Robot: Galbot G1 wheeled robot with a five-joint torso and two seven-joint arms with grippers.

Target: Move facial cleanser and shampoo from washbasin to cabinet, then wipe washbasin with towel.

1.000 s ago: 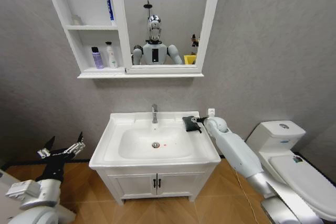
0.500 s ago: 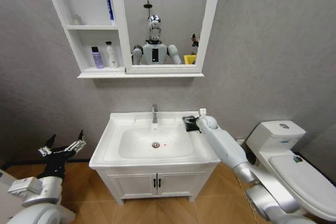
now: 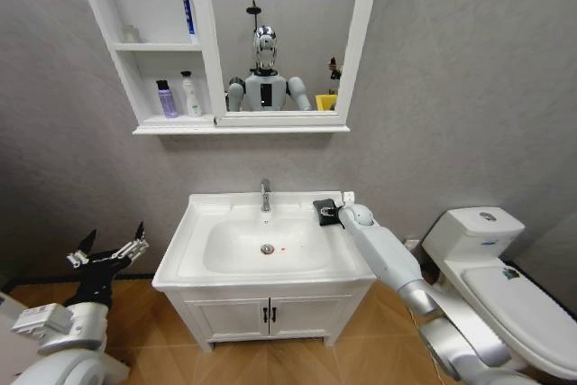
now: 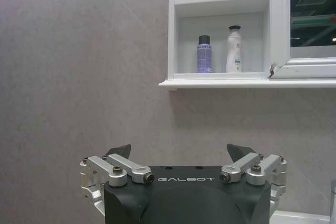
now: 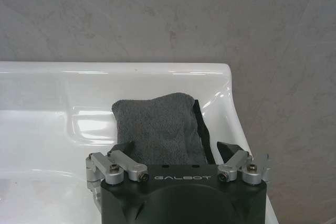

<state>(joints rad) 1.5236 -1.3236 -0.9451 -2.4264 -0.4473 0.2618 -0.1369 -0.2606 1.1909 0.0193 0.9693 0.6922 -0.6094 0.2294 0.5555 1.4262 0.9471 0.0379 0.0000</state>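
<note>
From the head camera, the dark grey towel [image 3: 325,211] lies on the washbasin [image 3: 203,207] rim, to the right of the chrome tap [image 3: 265,194]. The right gripper [image 3: 335,215] reaches it. The left gripper [image 3: 110,252] hangs low, left of the washbasin.

At the left wrist, its fingers [image 4: 118,151] are spread, holding nothing; a purple bottle [image 4: 203,54] and white bottle [image 4: 234,49] stand in the cabinet [image 4: 247,83].

At the right wrist, fingers [image 5: 226,149] straddle the towel [image 5: 157,125], closing.
</note>
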